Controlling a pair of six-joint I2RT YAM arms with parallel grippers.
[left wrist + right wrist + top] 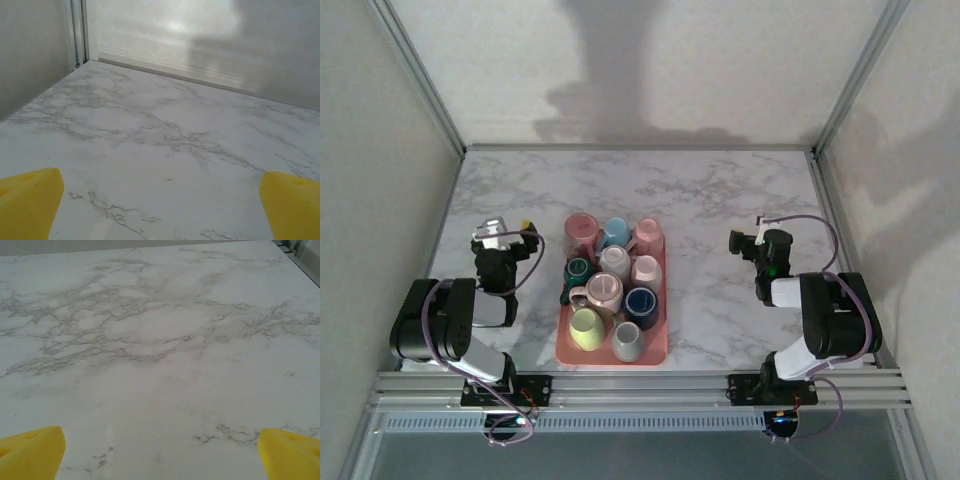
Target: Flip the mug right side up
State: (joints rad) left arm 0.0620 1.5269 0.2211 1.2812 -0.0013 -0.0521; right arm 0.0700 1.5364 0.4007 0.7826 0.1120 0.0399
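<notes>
Pink rectangular tray (566,352) at near centre of white marble table (720,190), packed with coloured ceramic mugs (641,303). Pale grey mug (628,343) at tray's near-right corner, seemingly bottom-up. Left gripper (160,200) left of tray, right gripper (160,450) right of it. Both spread wide, holding nothing.

The pastel ceramic mugs (603,291) crowd the pink rectangular plastic tray (656,351), and from above they are too small to tell which stand rim-down. In the wrist views, the yellow foam fingertips (27,205) of the left gripper (160,207) and the right gripper (160,452) are cut off at the near left and right corners.
</notes>
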